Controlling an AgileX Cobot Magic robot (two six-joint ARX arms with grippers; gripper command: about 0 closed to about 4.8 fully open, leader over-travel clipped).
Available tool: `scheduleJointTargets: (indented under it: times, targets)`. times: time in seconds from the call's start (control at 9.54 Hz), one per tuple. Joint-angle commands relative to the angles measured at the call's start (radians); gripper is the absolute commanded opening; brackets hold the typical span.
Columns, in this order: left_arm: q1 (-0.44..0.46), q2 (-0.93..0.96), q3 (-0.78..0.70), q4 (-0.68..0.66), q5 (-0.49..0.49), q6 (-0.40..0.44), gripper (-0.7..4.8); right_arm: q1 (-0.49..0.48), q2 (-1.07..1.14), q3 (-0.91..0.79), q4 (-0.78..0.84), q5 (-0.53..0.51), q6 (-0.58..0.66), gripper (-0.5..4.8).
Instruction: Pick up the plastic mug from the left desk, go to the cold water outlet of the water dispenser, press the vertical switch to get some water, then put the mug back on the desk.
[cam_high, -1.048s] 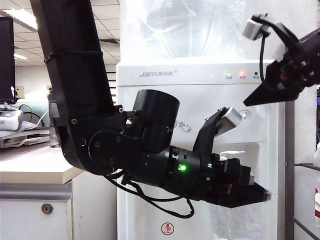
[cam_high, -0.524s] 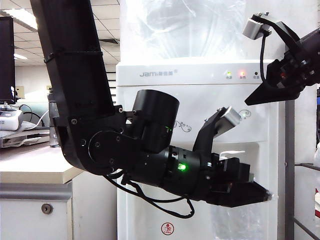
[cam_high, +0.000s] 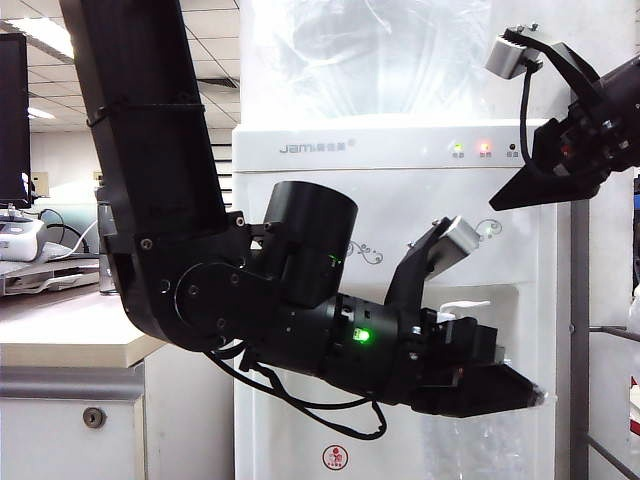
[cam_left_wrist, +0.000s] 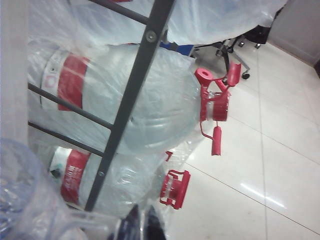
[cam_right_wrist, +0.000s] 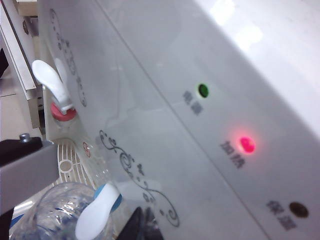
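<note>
The left pincer (cam_high: 525, 392) is clamped tight on the plastic mug (cam_right_wrist: 47, 212), which hangs just below its tips in the recess of the water dispenser (cam_high: 300, 190); the cold water outlet (cam_right_wrist: 111, 196) and its vertical switch (cam_right_wrist: 95, 214) sit right above the mug's mouth. The right pincer (cam_high: 505, 200) hovers well above, beside the indicator lights (cam_right_wrist: 246, 144), its tips together and empty; if it descends off-line it could catch the red-ringed hot tap (cam_right_wrist: 62, 110). A shifted mug would let water miss.
</note>
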Motion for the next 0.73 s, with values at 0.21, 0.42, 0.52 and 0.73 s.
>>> scheduleJointTargets:
  times: [0.21,0.42,0.52,0.73]
  targets:
    - [-0.023,-0.010,-0.001,0.058,0.087,0.011,-0.06,0.000,-0.007,0.002,0.025,0.001,0.005,-0.01]
    - [-0.035,-0.010,-0.001,0.058,0.119,0.012,-0.06,-0.002,-0.007,0.003,0.025,0.006,0.005,-0.01]
    - [-0.041,-0.011,-0.001,0.061,0.119,0.012,-0.06,-0.003,-0.007,0.003,0.026,0.013,0.005,-0.01]
    - [-0.058,-0.012,-0.001,0.072,0.121,0.018,-0.06,-0.003,-0.010,0.003,0.030,0.024,0.005,-0.01]
